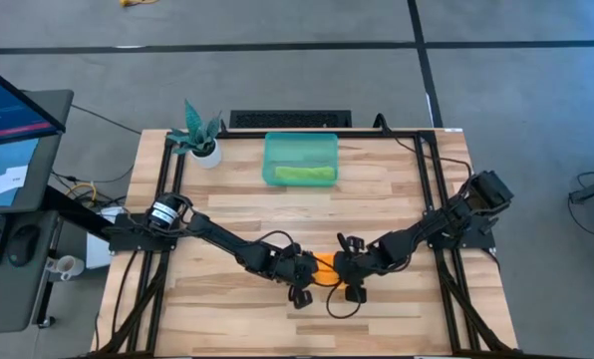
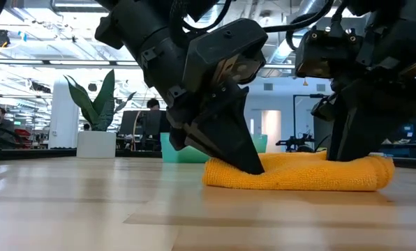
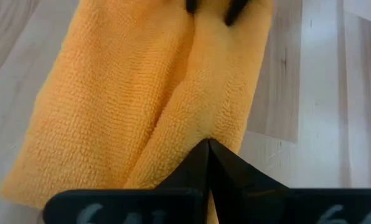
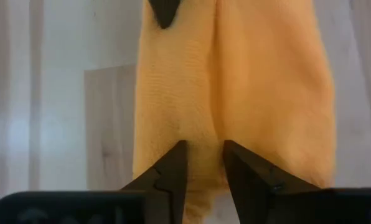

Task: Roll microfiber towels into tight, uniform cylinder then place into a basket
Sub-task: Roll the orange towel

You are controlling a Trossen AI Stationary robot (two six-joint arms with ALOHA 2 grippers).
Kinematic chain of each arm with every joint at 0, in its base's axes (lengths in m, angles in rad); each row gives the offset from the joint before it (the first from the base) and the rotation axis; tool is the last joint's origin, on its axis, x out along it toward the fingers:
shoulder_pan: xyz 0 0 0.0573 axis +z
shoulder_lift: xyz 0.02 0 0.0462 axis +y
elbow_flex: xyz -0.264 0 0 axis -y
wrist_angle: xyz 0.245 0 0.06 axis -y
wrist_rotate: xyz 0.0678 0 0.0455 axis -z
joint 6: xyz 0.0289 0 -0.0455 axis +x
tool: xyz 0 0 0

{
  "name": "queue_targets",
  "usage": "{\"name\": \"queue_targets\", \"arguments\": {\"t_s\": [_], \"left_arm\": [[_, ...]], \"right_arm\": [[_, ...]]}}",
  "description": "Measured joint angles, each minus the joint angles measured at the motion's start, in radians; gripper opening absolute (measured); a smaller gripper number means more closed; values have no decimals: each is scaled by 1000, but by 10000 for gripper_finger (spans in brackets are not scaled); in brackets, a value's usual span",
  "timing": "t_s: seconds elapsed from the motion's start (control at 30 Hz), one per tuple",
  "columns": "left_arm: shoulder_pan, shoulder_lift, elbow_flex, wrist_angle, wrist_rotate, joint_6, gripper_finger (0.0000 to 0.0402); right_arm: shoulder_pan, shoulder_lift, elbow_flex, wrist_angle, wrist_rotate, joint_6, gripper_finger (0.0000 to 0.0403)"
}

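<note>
- Orange microfiber towel (image 1: 324,265) is lying folded or loosely rolled into a long bundle on the wooden tabletop (image 1: 227,189), near the front middle, between the two hands.
- Left hand (image 3: 208,146) is sitting at one end of the orange bundle with its two fingers pressed together, tips touching the cloth; whether any fabric is caught between them cannot be told.
- Right hand (image 4: 203,148) is moving at the opposite end with its fingers standing a little apart, a ridge of orange cloth lying in the gap between them.
- Teal translucent basket (image 1: 300,159) is sitting near the tabletop's back edge, well apart from both hands, with a lime green towel (image 1: 304,174) lying inside it.
- White pot with a teal plant (image 1: 200,137) is standing near the back left corner, just beside the basket's left.
- Readable writing is not showing on anything; pale marks on the wrist housings are too blurred to read.
- Bare wood is lying open between the bundle and the basket, and along the front edge.
- Pale butcher-block planks are making up the surface, with a black frame running along its sides.
- Grey floor is surrounding the tabletop; a monitor (image 1: 13,105) and desk are standing at the left, and the low view is showing a bright room with a person seated far back.
</note>
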Motion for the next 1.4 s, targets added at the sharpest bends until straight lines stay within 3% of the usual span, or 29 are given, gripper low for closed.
{"name": "queue_targets", "arguments": {"t_s": [0.2,0.4,0.67,0.8,1.0,1.07,1.17,1.4], "left_arm": [[0,0,-2,10,-2,17,0],[1,0,-2,9,-2,-7,0],[2,0,-2,10,-2,-47,0],[-2,1,-2,11,-4,-71,0],[-6,1,-2,12,-9,-73,0],[-6,1,-2,12,-8,-73,0],[-6,1,-2,12,-8,-73,0],[-6,1,-2,12,-6,-73,0]], "right_arm": [[10,-92,-1,-59,-2,-27,123],[54,-203,-1,-61,86,-142,122],[226,-233,0,27,224,-219,121],[333,-214,0,62,402,-225,119],[449,-215,1,83,835,-304,118],[452,-215,1,83,889,-333,118],[436,-215,1,81,841,-347,118],[347,-207,1,91,526,-334,121]]}}
